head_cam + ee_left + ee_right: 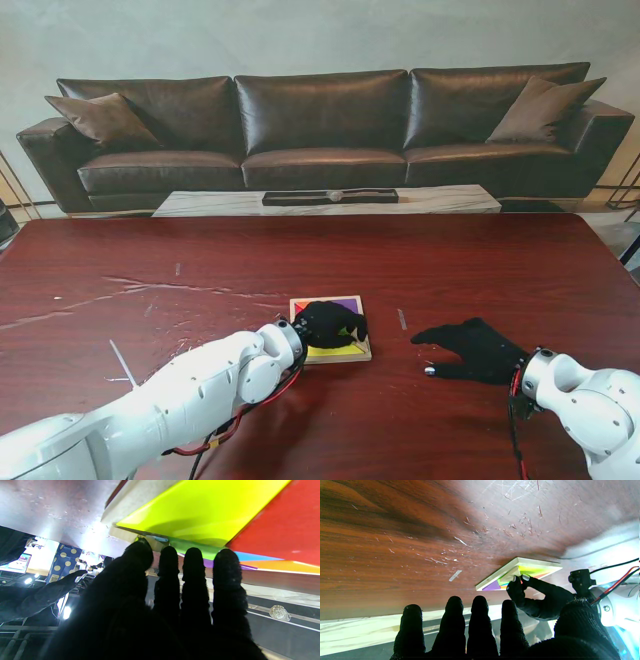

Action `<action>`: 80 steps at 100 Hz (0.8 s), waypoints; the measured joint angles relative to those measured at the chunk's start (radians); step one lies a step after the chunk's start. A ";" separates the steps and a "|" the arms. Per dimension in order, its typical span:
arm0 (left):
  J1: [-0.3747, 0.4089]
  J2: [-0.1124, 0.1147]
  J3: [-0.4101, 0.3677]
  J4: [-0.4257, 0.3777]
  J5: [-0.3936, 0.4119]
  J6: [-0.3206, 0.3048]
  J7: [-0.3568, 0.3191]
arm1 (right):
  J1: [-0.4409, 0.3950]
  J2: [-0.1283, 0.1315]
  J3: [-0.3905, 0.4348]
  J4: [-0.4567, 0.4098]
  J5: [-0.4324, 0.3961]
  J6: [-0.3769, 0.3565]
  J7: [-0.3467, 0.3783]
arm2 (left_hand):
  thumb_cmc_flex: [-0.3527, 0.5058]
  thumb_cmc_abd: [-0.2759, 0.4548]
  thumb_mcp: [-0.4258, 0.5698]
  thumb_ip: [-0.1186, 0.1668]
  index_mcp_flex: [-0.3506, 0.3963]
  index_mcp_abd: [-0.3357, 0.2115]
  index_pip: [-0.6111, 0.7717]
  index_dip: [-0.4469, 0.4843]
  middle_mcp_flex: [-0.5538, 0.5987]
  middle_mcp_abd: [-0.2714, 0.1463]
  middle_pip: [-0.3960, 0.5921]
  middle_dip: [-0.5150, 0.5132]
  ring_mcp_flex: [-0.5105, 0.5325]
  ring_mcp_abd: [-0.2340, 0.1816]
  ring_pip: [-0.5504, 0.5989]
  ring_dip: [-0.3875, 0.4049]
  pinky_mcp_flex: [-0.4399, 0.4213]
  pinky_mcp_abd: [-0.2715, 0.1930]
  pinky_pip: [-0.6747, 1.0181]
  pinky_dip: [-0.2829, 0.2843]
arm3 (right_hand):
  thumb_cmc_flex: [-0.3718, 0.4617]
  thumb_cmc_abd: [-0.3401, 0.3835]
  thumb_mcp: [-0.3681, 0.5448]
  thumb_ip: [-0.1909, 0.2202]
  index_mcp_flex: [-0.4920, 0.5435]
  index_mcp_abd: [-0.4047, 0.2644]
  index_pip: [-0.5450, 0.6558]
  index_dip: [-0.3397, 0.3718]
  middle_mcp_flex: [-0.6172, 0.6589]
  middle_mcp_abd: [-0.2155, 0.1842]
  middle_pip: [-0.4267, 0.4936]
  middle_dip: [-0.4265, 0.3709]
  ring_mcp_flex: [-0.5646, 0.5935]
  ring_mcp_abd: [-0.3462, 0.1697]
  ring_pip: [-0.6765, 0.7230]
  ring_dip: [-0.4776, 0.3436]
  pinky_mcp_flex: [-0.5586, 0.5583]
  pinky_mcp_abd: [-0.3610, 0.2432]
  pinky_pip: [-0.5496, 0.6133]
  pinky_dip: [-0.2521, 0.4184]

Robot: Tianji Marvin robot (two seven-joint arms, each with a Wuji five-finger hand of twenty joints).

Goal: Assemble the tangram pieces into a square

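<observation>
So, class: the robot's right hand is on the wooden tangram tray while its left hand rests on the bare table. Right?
No. The stand view shows the left hand on the wooden tangram tray, and the right hand open above the dark red table.

The tangram tray (355,352) lies on the tabletop (150,260) near its middle and toward the edge nearer to me, with the tangram pieces (200,515) lying inside its frame. The left hand (330,322) rests on top of the tray, while the right hand (478,350) is held above the tabletop to the right of the tray, apart from it. Behind the tabletop stands a low table (330,201), and behind that a sofa (320,120) against the wall.
</observation>
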 measured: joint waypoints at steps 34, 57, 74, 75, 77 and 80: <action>-0.001 -0.008 0.007 0.011 0.002 0.016 0.011 | -0.002 0.000 0.000 -0.002 0.000 0.002 0.002 | 0.050 0.000 0.000 0.000 0.001 -0.002 0.003 0.000 0.000 0.000 -0.022 0.012 0.001 0.000 0.017 0.039 0.011 0.000 0.012 0.001 | 0.000 0.000 0.000 0.000 0.000 0.000 0.000 0.000 0.000 0.000 0.000 0.000 0.000 0.000 0.000 0.000 0.000 0.000 0.000 0.000; -0.001 -0.007 0.006 0.008 0.007 0.024 0.008 | -0.002 0.000 -0.002 -0.003 0.001 0.002 0.002 | 0.096 0.000 0.001 0.000 0.027 -0.002 0.013 0.000 0.013 0.000 -0.047 0.013 0.010 0.004 0.002 0.083 0.015 0.000 0.012 0.001 | 0.000 0.000 0.000 0.000 0.000 0.000 0.000 0.000 0.000 0.000 0.000 0.000 0.000 0.000 0.000 0.000 0.000 0.000 0.000 0.000; -0.001 -0.006 0.008 0.009 0.015 0.027 0.014 | -0.002 0.000 -0.002 -0.003 0.002 0.005 0.003 | 0.108 0.000 0.001 0.000 0.027 -0.002 0.013 0.000 0.013 0.000 -0.061 0.012 0.012 0.007 -0.013 0.089 0.020 0.000 0.012 0.000 | 0.000 0.000 0.000 0.000 0.000 0.000 0.001 0.000 0.000 0.000 0.000 0.000 0.000 0.000 0.000 0.000 0.000 0.000 0.000 0.000; -0.001 -0.006 0.008 0.009 0.015 0.028 0.015 | -0.002 0.000 -0.002 -0.003 0.002 0.005 0.004 | 0.108 0.000 0.001 0.000 0.027 -0.002 0.012 0.000 0.013 0.000 -0.061 0.012 0.012 0.007 -0.017 0.090 0.020 0.000 0.013 0.000 | 0.000 0.000 0.000 0.000 0.000 0.000 0.001 0.000 0.000 0.000 0.000 0.000 0.000 0.000 0.000 0.000 0.000 0.000 0.000 0.000; -0.001 -0.006 0.008 0.010 0.015 0.028 0.016 | -0.002 0.000 -0.002 -0.004 0.002 0.005 0.004 | 0.109 0.000 0.001 0.000 0.027 -0.002 0.011 0.000 0.013 0.000 -0.061 0.012 0.020 0.007 -0.022 0.094 0.020 0.000 0.014 0.000 | 0.000 0.000 0.000 0.000 0.000 0.000 0.001 0.000 0.001 0.000 0.000 0.000 0.000 0.000 0.000 0.000 0.000 0.000 0.000 0.000; -0.001 -0.006 0.008 0.011 0.016 0.028 0.019 | -0.002 0.000 -0.002 -0.004 0.002 0.005 0.005 | 0.109 0.000 0.001 0.000 0.027 -0.002 0.003 0.000 0.013 0.000 -0.061 0.012 0.022 0.009 -0.023 0.096 0.020 0.001 0.014 0.000 | 0.000 0.000 0.000 0.000 0.000 0.000 0.001 0.000 0.008 0.000 0.000 0.000 0.000 0.000 0.000 0.000 0.000 0.000 0.000 0.000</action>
